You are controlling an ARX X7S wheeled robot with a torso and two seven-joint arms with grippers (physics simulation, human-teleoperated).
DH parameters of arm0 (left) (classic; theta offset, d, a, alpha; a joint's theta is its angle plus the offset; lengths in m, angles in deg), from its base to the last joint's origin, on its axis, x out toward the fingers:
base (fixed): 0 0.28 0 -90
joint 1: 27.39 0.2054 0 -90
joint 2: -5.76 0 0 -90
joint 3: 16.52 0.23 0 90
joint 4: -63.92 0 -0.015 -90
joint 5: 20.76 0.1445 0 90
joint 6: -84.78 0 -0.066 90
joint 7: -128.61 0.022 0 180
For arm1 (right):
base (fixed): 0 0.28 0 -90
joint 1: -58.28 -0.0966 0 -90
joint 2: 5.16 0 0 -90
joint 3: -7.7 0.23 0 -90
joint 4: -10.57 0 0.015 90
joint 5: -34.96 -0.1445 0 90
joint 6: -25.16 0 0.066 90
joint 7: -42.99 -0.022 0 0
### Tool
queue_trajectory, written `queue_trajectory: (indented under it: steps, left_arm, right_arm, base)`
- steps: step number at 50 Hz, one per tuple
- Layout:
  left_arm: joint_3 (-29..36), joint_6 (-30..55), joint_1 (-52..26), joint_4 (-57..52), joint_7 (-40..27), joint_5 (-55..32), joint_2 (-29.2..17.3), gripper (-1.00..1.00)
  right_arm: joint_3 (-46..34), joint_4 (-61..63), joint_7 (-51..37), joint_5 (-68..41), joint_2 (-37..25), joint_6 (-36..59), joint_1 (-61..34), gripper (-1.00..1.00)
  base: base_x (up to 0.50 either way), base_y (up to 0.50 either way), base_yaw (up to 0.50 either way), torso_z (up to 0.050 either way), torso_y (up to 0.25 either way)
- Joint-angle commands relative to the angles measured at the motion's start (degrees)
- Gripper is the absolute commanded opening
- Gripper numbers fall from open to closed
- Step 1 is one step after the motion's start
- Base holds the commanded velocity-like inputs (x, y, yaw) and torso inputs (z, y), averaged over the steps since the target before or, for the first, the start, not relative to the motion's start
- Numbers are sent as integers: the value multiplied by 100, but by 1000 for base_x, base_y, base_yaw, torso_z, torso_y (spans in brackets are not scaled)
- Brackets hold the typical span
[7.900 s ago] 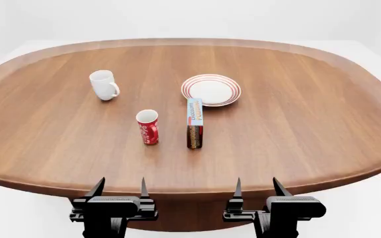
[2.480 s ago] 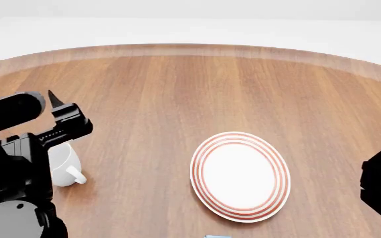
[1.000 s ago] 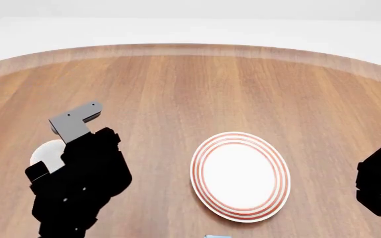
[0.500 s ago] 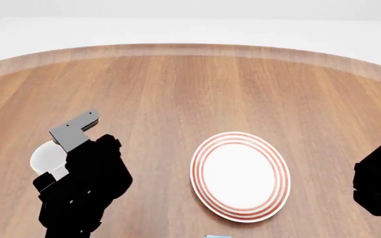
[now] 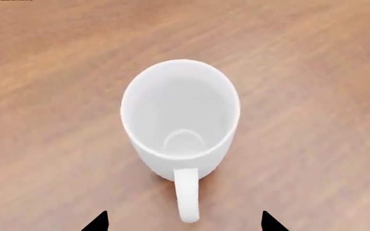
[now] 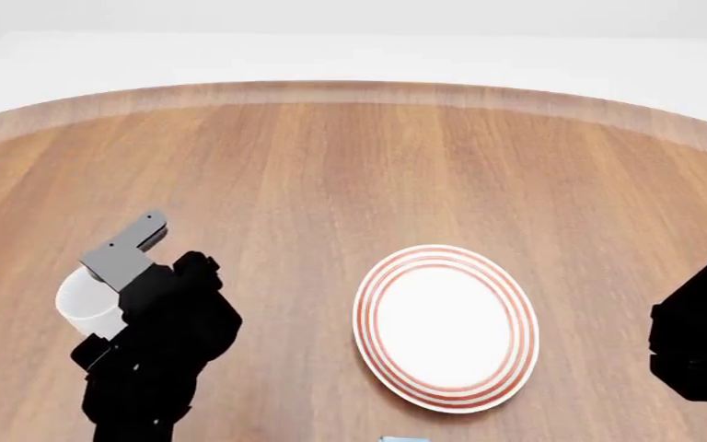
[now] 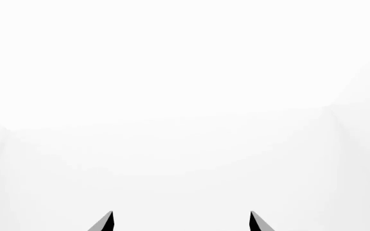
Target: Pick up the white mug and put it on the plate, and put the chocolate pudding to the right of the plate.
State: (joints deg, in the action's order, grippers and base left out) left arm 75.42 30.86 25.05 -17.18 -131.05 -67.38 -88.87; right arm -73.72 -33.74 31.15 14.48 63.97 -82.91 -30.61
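Both claws [image 5: 179, 224] [image 7: 179, 222] apparently spread wide.

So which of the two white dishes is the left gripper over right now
The mug. The left gripper hangs open above it, tips either side of the handle, while the red-ringed plate lies apart with nothing over it.

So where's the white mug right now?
The white mug stands upright on the wooden table at the head view's left, left of the red-ringed plate, partly hidden by the left gripper, whose open fingertips flank its handle.
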Motion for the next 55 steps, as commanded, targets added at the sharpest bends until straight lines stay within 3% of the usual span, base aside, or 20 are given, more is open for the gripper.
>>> queue_trajectory:
  steps: [1,55]
  left_arm:
    - [-153,-262,-143,256,161,108,13,100]
    - [227,-763,-404,1675,726,177,-79,100]
  right_arm:
    - [124,-31,120,126,102,-33,16,100]
    - [91,-55,-10,103,4,-23,1,100]
  base:
    - [0,0,0,0,0]
    - [0,0,0,0,0]
